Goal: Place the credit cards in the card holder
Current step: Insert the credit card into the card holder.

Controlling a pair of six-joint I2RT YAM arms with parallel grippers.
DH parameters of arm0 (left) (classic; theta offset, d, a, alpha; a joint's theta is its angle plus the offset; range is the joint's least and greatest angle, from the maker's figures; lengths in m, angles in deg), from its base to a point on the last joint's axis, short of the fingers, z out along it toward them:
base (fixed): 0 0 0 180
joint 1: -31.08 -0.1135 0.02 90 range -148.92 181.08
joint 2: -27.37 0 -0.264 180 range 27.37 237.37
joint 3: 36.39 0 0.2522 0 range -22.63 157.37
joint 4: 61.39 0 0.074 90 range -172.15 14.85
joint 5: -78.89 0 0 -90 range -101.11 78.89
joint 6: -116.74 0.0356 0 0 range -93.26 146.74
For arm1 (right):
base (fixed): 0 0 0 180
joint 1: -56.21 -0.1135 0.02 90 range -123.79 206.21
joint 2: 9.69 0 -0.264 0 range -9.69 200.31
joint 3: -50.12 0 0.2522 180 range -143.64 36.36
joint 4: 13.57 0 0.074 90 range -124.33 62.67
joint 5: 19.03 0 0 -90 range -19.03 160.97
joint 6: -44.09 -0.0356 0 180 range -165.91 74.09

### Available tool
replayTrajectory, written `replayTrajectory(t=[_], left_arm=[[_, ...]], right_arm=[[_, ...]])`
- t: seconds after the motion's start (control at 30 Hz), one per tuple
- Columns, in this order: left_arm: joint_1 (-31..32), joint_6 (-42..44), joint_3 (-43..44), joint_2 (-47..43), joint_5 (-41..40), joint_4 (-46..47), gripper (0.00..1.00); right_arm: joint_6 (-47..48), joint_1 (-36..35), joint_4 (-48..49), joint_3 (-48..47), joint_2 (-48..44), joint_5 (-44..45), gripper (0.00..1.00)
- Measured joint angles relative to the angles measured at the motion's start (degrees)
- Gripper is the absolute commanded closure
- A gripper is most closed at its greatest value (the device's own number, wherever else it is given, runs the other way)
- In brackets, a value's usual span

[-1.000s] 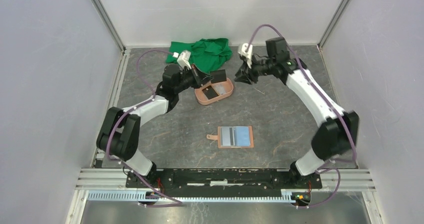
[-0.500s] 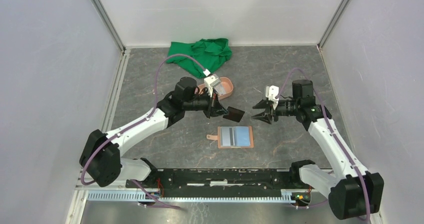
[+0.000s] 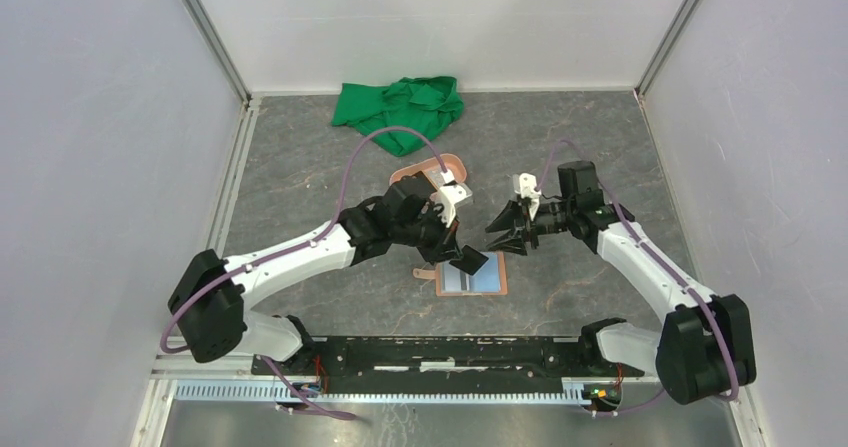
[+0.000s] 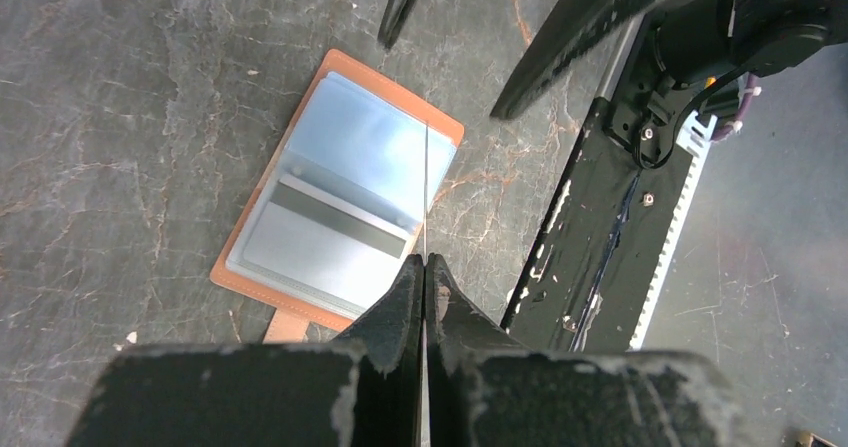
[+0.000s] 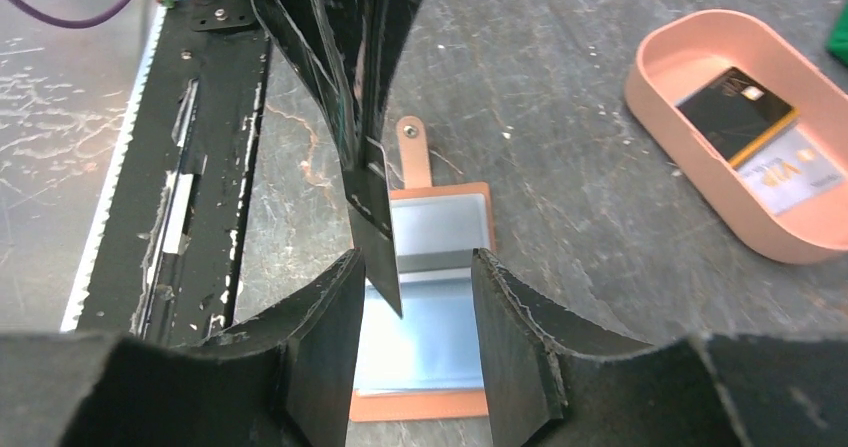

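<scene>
Two arms are at work. The left one reaches in from the left side, and beyond it lie one crumpled green cloth (image 3: 400,107) at the far wall and one salmon-pink oval plastic tray (image 3: 400,177). The right wrist view shows two cards lying in the tray: a black card with a gold edge (image 5: 735,112) and a pale blue-white card (image 5: 792,167) partly under it. The left gripper (image 3: 455,252) has its fingers pressed together on a third card, a thin dark rectangular card (image 3: 468,260). It is held on edge and tilted above the single tan-brown leather-like card holder (image 3: 472,279). That holder lies open and flat near the middle of the table, with its short tab pointing left and its inner face showing light-blue and grey panels with a dark stripe. Whether the card's lower corner touches the holder cannot be told. Just to the right, the right gripper (image 3: 497,237) has its fingers spread and grips nothing, with the held card hanging in front of the gap. The surface is a dark grey marbled tabletop (image 3: 300,167) with a black base rail (image 3: 430,352) along its near edge. Plain white walls in aluminium framing enclose it on three sides.
</scene>
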Motion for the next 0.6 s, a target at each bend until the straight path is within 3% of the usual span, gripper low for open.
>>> replayTrajectory(t=[0.27, 0.6], left_arm=[[1.44, 0.13, 0.11, 2.21, -1.70, 0.20, 0.98], [2.01, 0.17, 0.13, 2.21, -2.12, 1.07, 0.98]], right_arm=[[0.85, -6.67, -0.42, 0.15, 4.94, 1.03, 0.53], [2.36, -10.05, -1.07, -0.02, 7.67, 3.13, 0.58]])
